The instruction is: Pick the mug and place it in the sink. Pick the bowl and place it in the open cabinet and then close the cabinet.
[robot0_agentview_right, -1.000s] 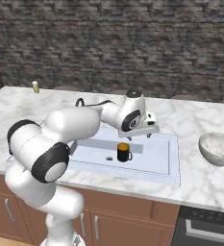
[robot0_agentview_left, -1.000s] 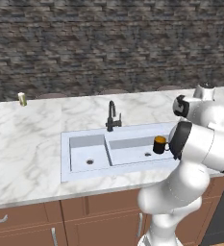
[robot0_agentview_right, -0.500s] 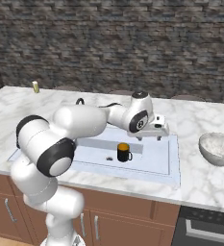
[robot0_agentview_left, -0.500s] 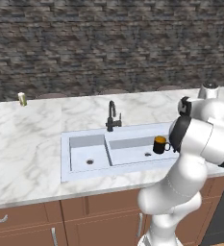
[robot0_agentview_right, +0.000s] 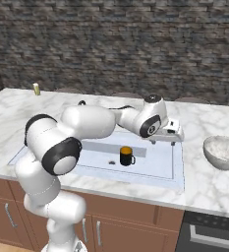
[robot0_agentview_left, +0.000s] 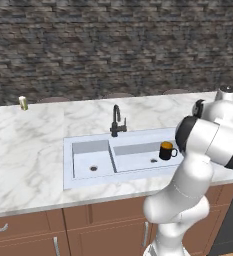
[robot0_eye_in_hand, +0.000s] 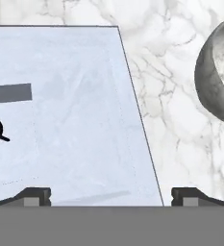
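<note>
Unlabelled marble counter [robot0_agentview_right: 199,177], mug [robot0_agentview_right: 127,156] upright in sink [robot0_agentview_right: 177,167].

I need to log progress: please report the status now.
Gripper open, empty, over sink's right edge. Mug upright in larger basin. Bowl waiting on counter, path unobstructed.

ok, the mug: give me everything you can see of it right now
The mug is small and black with an orange-yellow inside and a black loop handle. It stands upright on the floor of the larger right basin of the sink, near the drain. Nothing grips it: the open gripper hovers at the basin's right edge, apart from it.
</note>
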